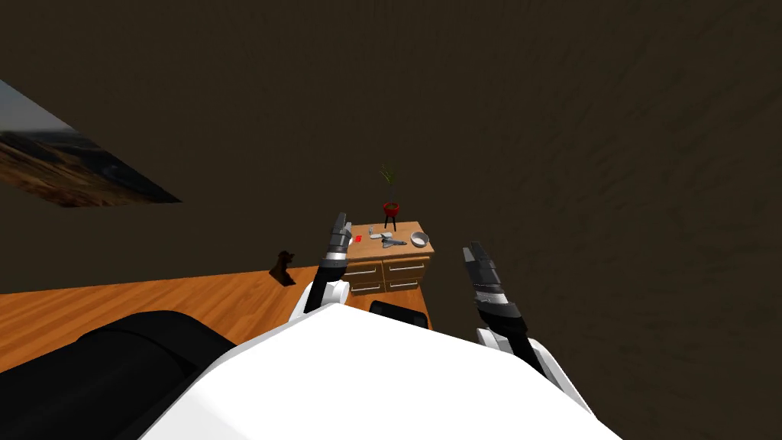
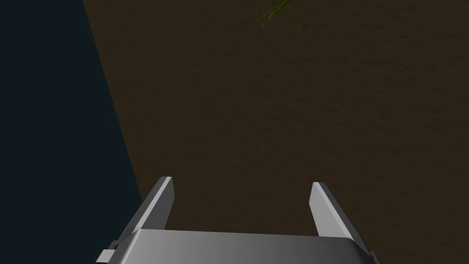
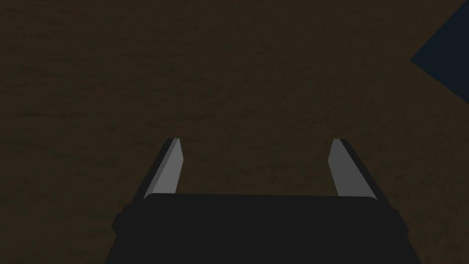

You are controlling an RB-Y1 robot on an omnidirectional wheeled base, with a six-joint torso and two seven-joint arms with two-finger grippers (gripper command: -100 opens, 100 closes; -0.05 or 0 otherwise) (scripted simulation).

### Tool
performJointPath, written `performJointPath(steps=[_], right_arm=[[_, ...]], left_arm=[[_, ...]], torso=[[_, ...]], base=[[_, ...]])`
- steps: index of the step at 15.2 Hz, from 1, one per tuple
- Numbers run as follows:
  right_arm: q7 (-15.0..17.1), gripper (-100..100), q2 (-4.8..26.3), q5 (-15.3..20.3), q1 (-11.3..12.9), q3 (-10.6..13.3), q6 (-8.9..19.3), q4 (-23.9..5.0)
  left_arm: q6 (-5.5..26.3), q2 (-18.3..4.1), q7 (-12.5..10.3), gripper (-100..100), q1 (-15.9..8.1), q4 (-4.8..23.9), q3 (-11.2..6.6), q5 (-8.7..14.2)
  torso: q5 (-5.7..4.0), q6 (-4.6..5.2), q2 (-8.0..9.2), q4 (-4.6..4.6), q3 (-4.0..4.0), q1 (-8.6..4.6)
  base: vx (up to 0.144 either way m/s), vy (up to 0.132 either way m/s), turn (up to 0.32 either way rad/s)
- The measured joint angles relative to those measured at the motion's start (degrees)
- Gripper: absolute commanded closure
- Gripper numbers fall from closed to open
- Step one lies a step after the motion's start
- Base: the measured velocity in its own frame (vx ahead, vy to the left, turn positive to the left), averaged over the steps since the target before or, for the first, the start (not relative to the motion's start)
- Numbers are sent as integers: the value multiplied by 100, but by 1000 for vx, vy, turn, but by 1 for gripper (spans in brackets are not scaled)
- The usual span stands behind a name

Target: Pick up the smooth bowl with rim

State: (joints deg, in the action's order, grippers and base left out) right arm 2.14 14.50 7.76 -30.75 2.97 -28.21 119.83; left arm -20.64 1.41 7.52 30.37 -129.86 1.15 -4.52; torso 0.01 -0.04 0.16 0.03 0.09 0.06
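Most of what the robot faces is a dark wall (image 1: 573, 153), and a wooden drawer cabinet (image 1: 386, 269) stands against it, still well away. Both arms are raised towards it. The left gripper (image 1: 340, 223) and the right gripper (image 1: 473, 252) have their fingers apart and hold nothing, probably to be ready for a grasp. A potted plant (image 1: 391, 206) stands at the back of the cabinet top. The pale bowl (image 1: 419, 239) lies near the right edge, apart from some grey items (image 1: 388, 242), so the right arm seems better placed.

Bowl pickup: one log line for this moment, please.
stage: approach | bowl: on wooden cabinet, untouched | left gripper: open, empty | right gripper: open, empty
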Motion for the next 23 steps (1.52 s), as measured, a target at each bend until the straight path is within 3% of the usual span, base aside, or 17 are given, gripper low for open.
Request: performJointPath(steps=[23], right_arm=[[575,-100,2892,1389,-212,89,197,-1876]], left_arm=[[0,0,0,0,0,0,0,0]], torso=[[2,0,-4,0,-2,7]], base=[[-36,42,182]])
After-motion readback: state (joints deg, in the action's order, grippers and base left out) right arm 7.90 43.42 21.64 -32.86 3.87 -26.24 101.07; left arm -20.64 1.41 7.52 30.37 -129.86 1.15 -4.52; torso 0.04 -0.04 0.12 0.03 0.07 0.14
